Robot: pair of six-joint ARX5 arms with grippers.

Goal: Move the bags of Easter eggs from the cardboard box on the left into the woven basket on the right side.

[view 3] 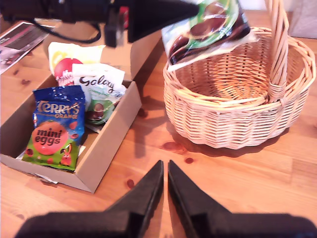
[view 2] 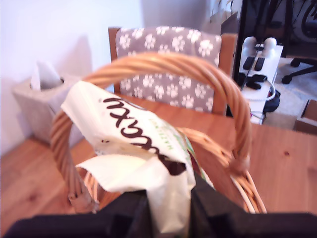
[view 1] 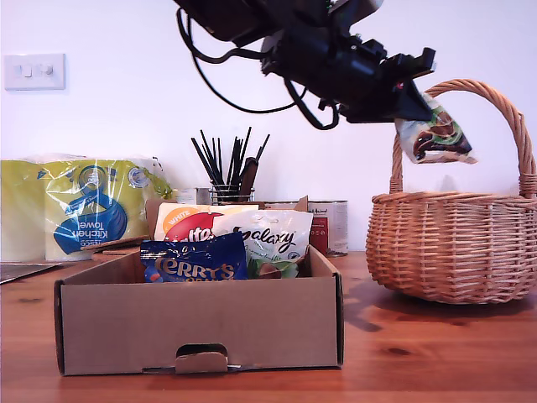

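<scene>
Wooden worktop (view 1: 419, 353) runs across the lower frame of the exterior view, backed by a white wall with a light switch (view 1: 33, 71) at upper left. My first tool (view 1: 417, 99) hangs at upper right of that frame, clenched on a white Galaxy pouch (view 1: 435, 134), which dangles tilted, just inside the arch of the woven basket's handle (view 1: 503, 105) and above the rim. The woven basket (view 1: 453, 248) stands at the exterior view's right; its interior shows bare in the second wrist view. Open worktop separates the basket from the cardboard box (view 1: 201, 323), which sits at lower left of the frame, apart from it.

Inside the box: a blue Terry's pouch (view 1: 195, 262) at the front, a second Galaxy pouch (view 1: 267, 239) and a Maltesers pouch (view 1: 186, 225) leaning behind it.

My second tool (view 3: 165, 186) hovers over bare worktop between box and basket, its tips nearly touching with nothing between them.

Behind the box stand a kitchen towel pack (view 1: 80, 210), a wire pen holder (view 1: 228, 185) with dark sticks, and a tin (view 1: 331, 225). None of these touches the basket.
</scene>
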